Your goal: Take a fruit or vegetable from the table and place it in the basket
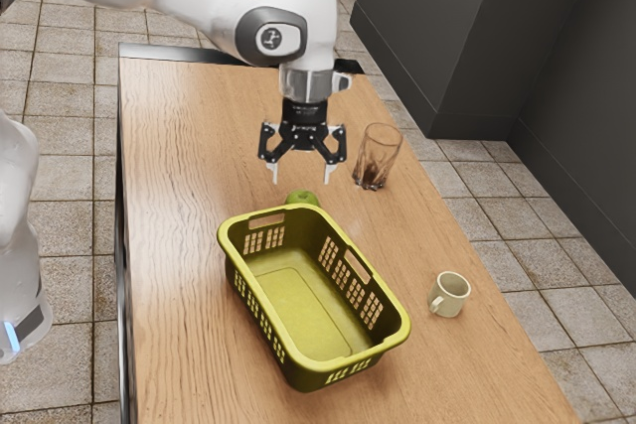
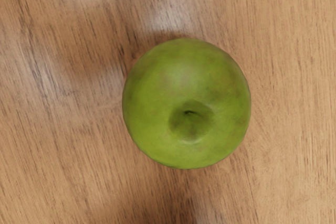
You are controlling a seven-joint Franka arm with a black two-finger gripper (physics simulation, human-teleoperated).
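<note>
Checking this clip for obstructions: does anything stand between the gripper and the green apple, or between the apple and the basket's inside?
Nothing visible stands between the gripper and the green apple below it. Between the apple and the inside rises the nearest end wall of the basket.

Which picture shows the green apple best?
The wrist view: it looks down on the whole green apple, even the dip on top. In the exterior view, the basket's rim hides its lower part.
</note>
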